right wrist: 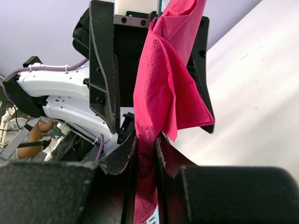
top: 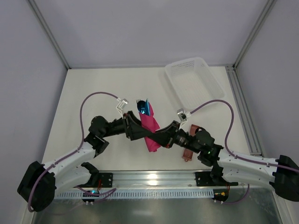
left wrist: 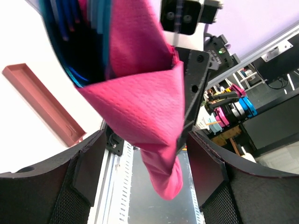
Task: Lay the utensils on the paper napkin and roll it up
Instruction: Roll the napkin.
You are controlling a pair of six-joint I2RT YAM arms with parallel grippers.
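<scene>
Right wrist view gives you the grip: the right gripper (right wrist: 145, 151) is clenched on the napkin (right wrist: 163, 93), its two fingers pressed flat against a thin tail of pink paper. The left gripper (left wrist: 147, 161) stands released, jaws spread wide on either side of the bundle. From either wrist view you can see paper between them, but nothing that looks like a clamp.

From the top view, the napkin (top: 150, 128) is folded loosely around the utensils (top: 143, 108) and sits between the two grippers, about mid-table. It looks lifted off the table (top: 93, 88), though you cannot be sure from these views. Its long axis runs from the far end, where the blue utensil tips poke out, back toward the arm bases, leaning slightly to your right. The right gripper (top: 161, 138) has the near end; the left gripper (top: 134, 128) straddles the middle from the left side and is the nearer one to the utensils.

That axis is what your next move turns on. To tighten the roll, you would probably close the left jaws across the bundle, square to its length. The wrap looks open on one side in the left wrist view, so the utensils (left wrist: 74, 37) could slide out of the far end if you tip it.
</scene>
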